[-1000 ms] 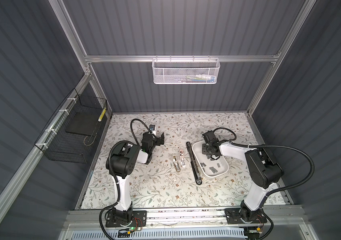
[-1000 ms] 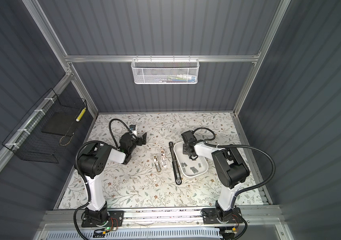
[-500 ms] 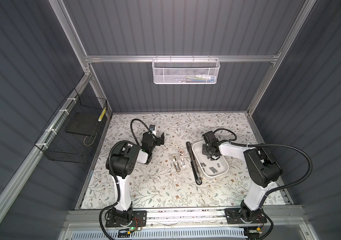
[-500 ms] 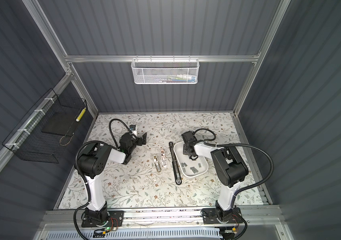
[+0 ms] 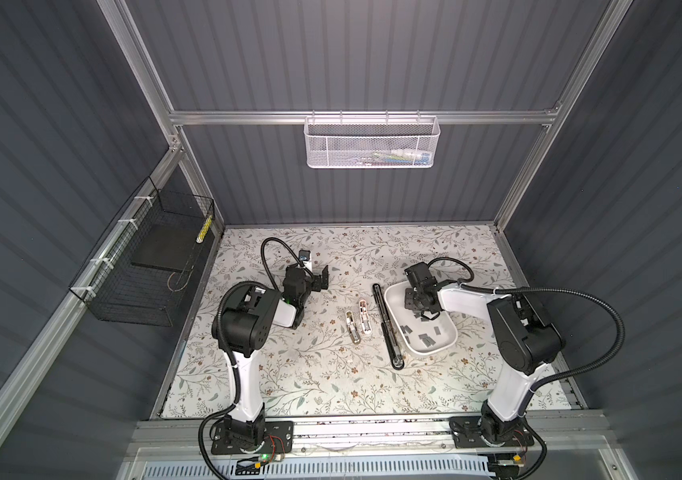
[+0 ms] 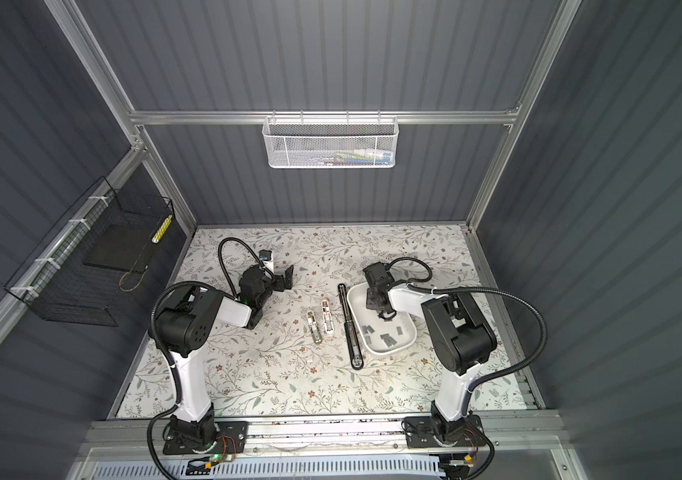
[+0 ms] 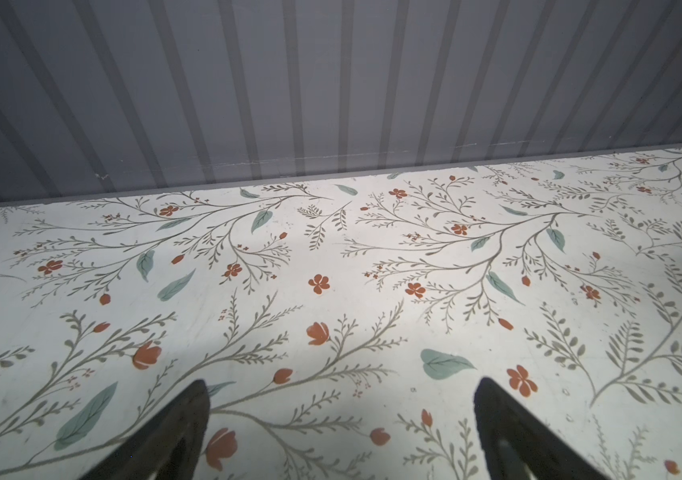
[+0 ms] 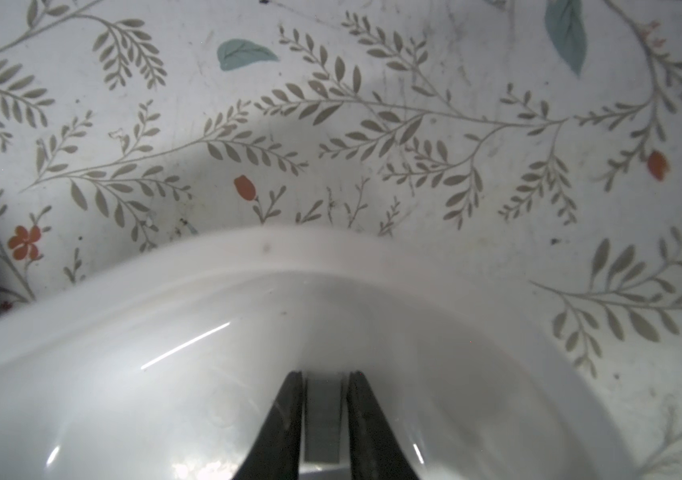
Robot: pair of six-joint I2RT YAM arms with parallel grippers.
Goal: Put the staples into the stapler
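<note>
grey staple strip: a flat grey strip lying lengthwise in the narrow gap between the two black fingers of the right gripper, low inside the white tray.
strip and fingers: the fingers stand along its two long edges, one on each side, not yet closed on it. Its far end reaches about level with the fingertips.
wrist view only: this shows in the right wrist view alone. In both top views the gripper's own body covers it.
loose staples: several short grey strips scattered on the tray floor toward its near end, apart from the right gripper. They show in both top views but lie outside the right wrist view.
white tray: a rounded rectangle on the right half of the floral mat. The right gripper reaches down into its far-left part.
black stapler: opened out flat into one long bar, just left of the tray and running along its left side.
two small white-and-metal pieces: side by side on the mat, left of the stapler. I cannot tell what they are.
left gripper: fingers spread wide with the mat showing between them. It sits on the left half of the mat toward the far side, well apart from the staples and the stapler.
</note>
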